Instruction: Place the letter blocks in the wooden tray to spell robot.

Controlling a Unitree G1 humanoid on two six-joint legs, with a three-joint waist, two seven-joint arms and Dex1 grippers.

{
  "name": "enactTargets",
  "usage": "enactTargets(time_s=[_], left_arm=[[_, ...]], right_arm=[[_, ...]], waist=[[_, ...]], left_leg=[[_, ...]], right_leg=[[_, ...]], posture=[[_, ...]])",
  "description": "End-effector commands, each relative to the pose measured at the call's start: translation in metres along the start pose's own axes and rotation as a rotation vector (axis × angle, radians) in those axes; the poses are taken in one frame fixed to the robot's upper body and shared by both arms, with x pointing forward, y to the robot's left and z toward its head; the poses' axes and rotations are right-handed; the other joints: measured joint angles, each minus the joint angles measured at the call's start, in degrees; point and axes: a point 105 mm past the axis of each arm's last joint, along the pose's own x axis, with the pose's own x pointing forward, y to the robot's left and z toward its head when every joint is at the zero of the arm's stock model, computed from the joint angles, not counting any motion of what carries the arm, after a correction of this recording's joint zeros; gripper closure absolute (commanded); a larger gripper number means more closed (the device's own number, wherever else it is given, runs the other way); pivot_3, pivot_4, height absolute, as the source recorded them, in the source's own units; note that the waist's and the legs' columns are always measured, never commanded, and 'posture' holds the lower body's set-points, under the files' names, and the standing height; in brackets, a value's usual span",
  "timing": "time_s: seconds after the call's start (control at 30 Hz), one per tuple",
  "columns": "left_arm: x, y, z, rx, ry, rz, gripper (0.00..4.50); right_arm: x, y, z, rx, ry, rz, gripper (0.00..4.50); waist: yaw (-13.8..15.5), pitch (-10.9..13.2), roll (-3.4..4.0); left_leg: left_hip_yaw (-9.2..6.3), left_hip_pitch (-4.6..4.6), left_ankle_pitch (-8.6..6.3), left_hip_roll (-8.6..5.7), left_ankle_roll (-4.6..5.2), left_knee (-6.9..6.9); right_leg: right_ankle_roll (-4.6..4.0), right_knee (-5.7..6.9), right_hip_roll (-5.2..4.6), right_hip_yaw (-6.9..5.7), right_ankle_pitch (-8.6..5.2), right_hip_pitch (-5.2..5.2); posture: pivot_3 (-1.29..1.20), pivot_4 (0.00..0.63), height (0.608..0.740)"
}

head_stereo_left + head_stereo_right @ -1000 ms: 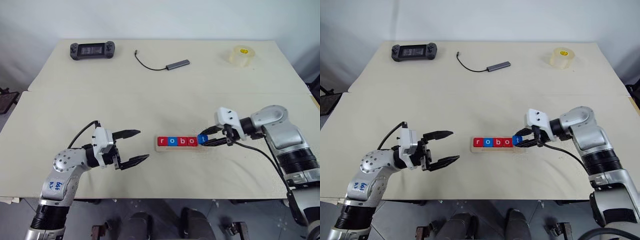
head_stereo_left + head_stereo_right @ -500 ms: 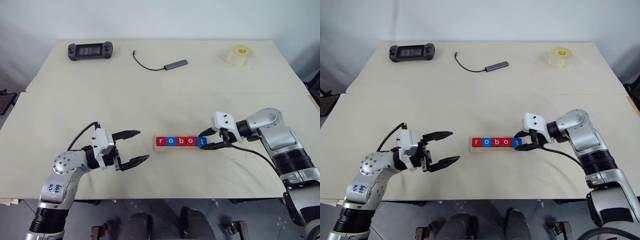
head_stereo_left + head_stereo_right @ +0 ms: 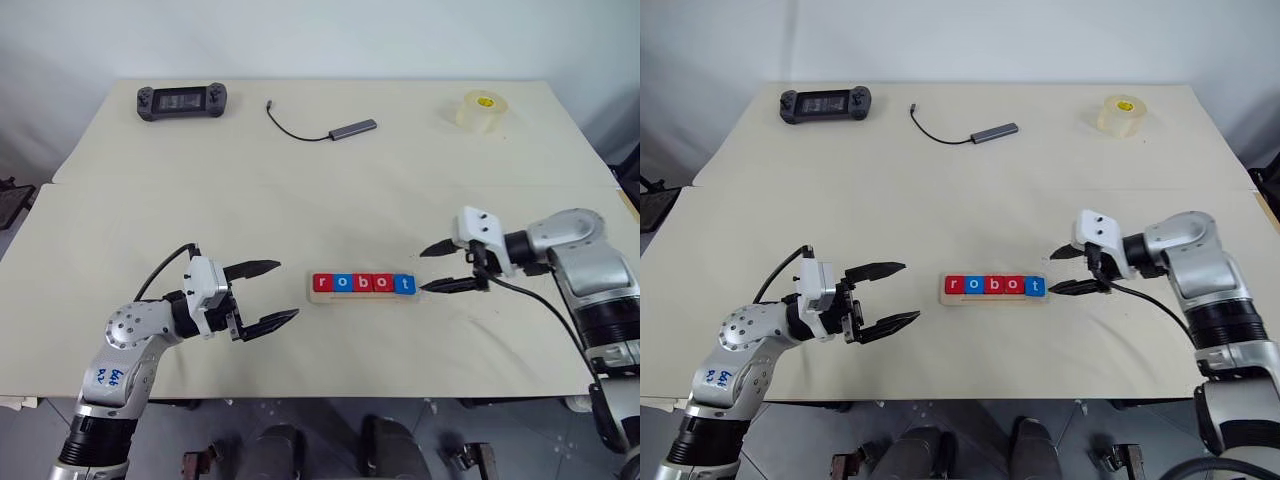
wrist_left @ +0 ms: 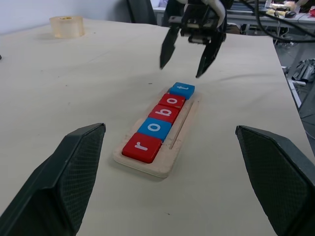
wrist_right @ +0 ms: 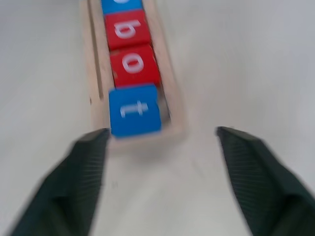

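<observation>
Sitting in the wooden tray point(image 3: 362, 295) near the table's point(image 3: 300, 190) front middle, the five letter blocks point(image 3: 362, 283) read r, o, b, o, t in a touching row. At three o'clock from the tray, the right gripper point(image 3: 437, 268) hangs just clear of the blue t block point(image 3: 404, 284), fingers spread and empty. At nine o'clock, well apart, the left gripper point(image 3: 272, 294) also gapes, holding nothing.
</observation>
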Motion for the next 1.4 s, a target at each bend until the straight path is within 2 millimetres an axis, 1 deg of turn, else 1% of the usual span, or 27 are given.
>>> enactTargets(time_s=[0.03,0.1,0.2,0.23,0.3,0.4,0.7,0.87,1.03,1.13,1.27,1.4], left_arm=[[-0.002,0.000,0.008,0.034,-0.021,0.004,0.00],[-0.002,0.001,0.008,0.034,-0.021,0.003,0.00],[-0.001,0.001,0.008,0.035,-0.023,0.002,0.00],[-0.001,0.001,0.008,0.035,-0.023,0.003,0.00],[-0.001,0.001,0.008,0.034,-0.022,0.004,0.00],[-0.001,0.001,0.009,0.033,-0.021,0.004,0.00],[-0.001,0.001,0.010,0.038,-0.022,0.013,0.00],[-0.001,0.001,0.010,0.038,-0.020,0.017,0.00],[0.000,0.001,0.010,0.036,-0.024,0.014,0.00],[-0.001,0.001,0.010,0.036,-0.024,0.012,0.00],[0.000,0.002,0.009,0.035,-0.025,0.010,0.00],[0.002,0.002,0.009,0.034,-0.029,0.005,0.00]], right_arm=[[-0.004,-0.001,0.002,-0.002,-0.006,-0.035,2.38],[-0.001,0.002,0.002,0.002,-0.008,-0.028,3.11],[0.006,0.012,0.007,0.011,-0.030,0.014,4.19],[0.008,0.017,0.008,0.013,-0.034,0.031,4.46],[0.011,0.024,0.008,0.028,-0.030,0.063,4.46],[0.012,0.027,0.008,0.037,-0.023,0.069,4.46],[0.026,0.015,0.011,0.029,-0.028,0.014,4.46],[0.028,0.011,0.015,0.015,-0.047,-0.006,4.46],[0.018,0.013,0.021,0.009,-0.064,0.006,4.46],[0.008,0.022,0.020,0.029,-0.035,0.041,4.46],[0.003,0.029,0.011,0.063,0.016,0.049,4.46],[0.007,0.028,0.004,0.084,0.033,0.031,4.46]], waist=[[0.0,0.0,0.00],[0.0,0.0,0.00],[0.0,0.0,0.00],[0.0,0.0,0.00],[0.0,0.0,0.00],[0.2,0.0,0.00],[0.0,0.0,0.00],[0.1,0.0,0.00],[0.1,0.0,0.00],[0.2,0.0,0.00],[0.2,0.0,0.00],[0.2,0.0,0.00]], left_leg=[[0.00,0.00,0.00,0.00,0.00,0.00],[0.01,0.00,0.00,0.02,0.00,0.00],[0.01,0.00,0.00,0.02,0.00,0.00],[0.01,0.00,0.00,0.02,0.00,0.00],[0.00,0.00,0.00,0.02,0.00,0.00],[0.00,0.00,0.00,0.00,0.00,0.03],[-0.02,0.00,0.00,0.01,-0.01,0.03],[-0.04,0.00,0.00,0.00,-0.01,0.03],[-0.04,0.00,0.00,0.00,-0.01,0.03],[-0.05,-0.01,0.00,0.00,-0.01,0.03],[-0.09,-0.02,-0.01,0.00,-0.01,0.03],[-0.07,-0.02,-0.01,0.01,-0.01,0.03]], right_leg=[[0.00,0.00,0.00,0.00,0.00,0.00],[0.00,0.01,0.00,0.00,0.00,0.00],[0.00,0.01,0.00,0.00,0.00,-0.01],[0.00,0.01,0.01,0.00,0.00,-0.01],[0.00,0.00,0.00,0.00,0.00,0.00],[0.00,0.00,-0.02,0.00,0.00,0.02],[0.00,0.01,0.00,-0.01,0.00,0.02],[0.00,0.00,-0.01,-0.03,0.00,0.03],[0.00,0.00,0.00,-0.03,0.00,0.03],[0.00,0.00,-0.01,-0.04,0.00,0.03],[0.00,-0.05,-0.02,-0.08,0.00,0.06],[0.00,-0.04,-0.01,-0.07,0.00,0.05]], posture=[[0.00,0.150,0.740],[0.00,0.150,0.740],[0.00,0.150,0.740],[0.00,0.150,0.740],[0.00,0.150,0.740],[0.00,0.150,0.740],[0.00,0.150,0.740],[0.00,0.150,0.740],[0.00,0.150,0.740],[0.00,0.150,0.740],[0.00,0.150,0.740],[0.00,0.150,0.740]])
